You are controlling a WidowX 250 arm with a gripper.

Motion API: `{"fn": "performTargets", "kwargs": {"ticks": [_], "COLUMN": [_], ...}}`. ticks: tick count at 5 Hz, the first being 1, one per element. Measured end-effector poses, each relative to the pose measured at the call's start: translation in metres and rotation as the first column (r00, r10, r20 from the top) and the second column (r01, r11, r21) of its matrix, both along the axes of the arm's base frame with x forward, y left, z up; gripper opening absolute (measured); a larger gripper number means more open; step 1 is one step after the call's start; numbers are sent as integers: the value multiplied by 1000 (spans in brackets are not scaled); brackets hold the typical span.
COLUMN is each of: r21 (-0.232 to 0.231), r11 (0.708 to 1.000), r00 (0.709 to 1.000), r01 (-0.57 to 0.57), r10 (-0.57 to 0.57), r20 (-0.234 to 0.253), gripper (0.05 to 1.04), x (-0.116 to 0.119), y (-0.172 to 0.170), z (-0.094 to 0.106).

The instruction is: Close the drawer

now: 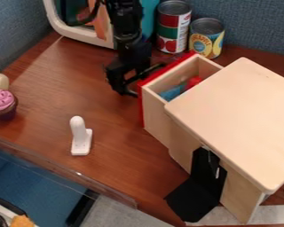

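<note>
Camera view first: where to look for the drawer?

Just right of the gripper and partly below, with the red front panel nearest the jaws. Standing out from under the wooden top, so in need of a push.

And the jaws?

Spread apart, by the look of it, with nothing visible in their grasp. On the outer side of the panel, low down. Touching or just short? Impossible to tell.

Good side for pushing, then. Which line to follow?

Away from the jaws, toward the lower right, along the drawer's side wall and in beneath the top. Probably no need to grasp; better to press flat against the panel, near its middle. Too close to one end, and possibly a skewed, jammed drawer. Too high, and perhaps a slip over the rim.
</note>
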State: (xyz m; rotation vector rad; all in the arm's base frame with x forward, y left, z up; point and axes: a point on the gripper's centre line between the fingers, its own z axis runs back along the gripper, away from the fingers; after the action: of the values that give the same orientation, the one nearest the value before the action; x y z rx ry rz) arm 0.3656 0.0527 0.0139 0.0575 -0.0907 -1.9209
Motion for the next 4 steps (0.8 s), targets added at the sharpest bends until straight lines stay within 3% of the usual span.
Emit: {"fn": "performTargets", "kwargs": {"ticks": [2, 4], "r21": [-3, -29], "r11": [998, 995], "r00": [998, 995], "r01": [62, 98], "r10": [-61, -98], "r20": [18, -2], "gripper": [1000, 1000], "x": [-3, -6], "y": [-35, -62], "z": [-1, -2]}}
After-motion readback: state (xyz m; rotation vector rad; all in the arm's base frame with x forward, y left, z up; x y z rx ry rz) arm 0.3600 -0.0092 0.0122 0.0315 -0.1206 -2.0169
